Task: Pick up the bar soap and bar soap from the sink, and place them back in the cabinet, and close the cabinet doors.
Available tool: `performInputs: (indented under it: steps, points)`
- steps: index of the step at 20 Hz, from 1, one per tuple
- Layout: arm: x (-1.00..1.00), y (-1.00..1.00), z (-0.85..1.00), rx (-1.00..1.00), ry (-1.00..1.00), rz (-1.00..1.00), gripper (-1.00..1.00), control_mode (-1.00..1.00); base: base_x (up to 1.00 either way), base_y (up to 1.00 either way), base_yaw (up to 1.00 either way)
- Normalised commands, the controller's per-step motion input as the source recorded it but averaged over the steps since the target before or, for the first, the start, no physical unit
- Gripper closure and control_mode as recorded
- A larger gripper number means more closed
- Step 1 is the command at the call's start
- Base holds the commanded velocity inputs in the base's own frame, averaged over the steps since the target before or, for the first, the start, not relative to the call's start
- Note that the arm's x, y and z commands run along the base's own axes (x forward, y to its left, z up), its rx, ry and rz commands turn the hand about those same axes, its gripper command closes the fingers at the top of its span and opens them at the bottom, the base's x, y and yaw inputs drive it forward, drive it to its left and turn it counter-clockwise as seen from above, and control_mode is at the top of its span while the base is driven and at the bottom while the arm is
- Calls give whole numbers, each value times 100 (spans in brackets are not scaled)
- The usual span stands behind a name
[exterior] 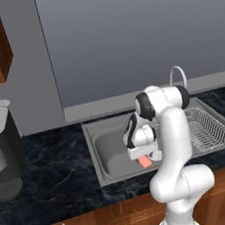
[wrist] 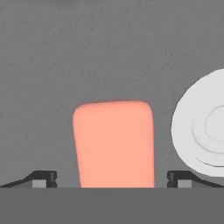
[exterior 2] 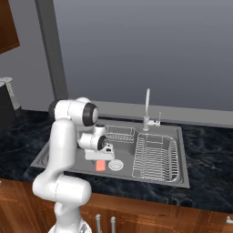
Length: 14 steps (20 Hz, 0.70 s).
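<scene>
One bar soap (wrist: 113,144) lies flat on the floor of the sink (exterior: 103,158), straight below my pincer (wrist: 112,178) and between my two fingertips (wrist: 43,178), which stand wide apart on either side of it and hold nothing. The round drain (wrist: 203,129) sits just beside the soap, off one fingertip. Further out from my pincer are the wire dish rack (exterior 2: 155,157), the tap (exterior 2: 147,109) and the dark worktop (exterior: 48,180)

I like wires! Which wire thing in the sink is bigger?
The rack, which takes up the sink's right side. The basket is the little one at the back, left of the tap.
</scene>
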Motion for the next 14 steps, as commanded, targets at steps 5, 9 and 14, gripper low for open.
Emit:
performInputs:
  steps: [5,9,14]
  points:
    - [4,0,-19,0,7,0,-100,-100,0,0,0]
    - [3,0,-16,0,8,0,-100,-100,0,0,0]
    - [1,0,-19,0,8,0,-100,-100,0,0,0]
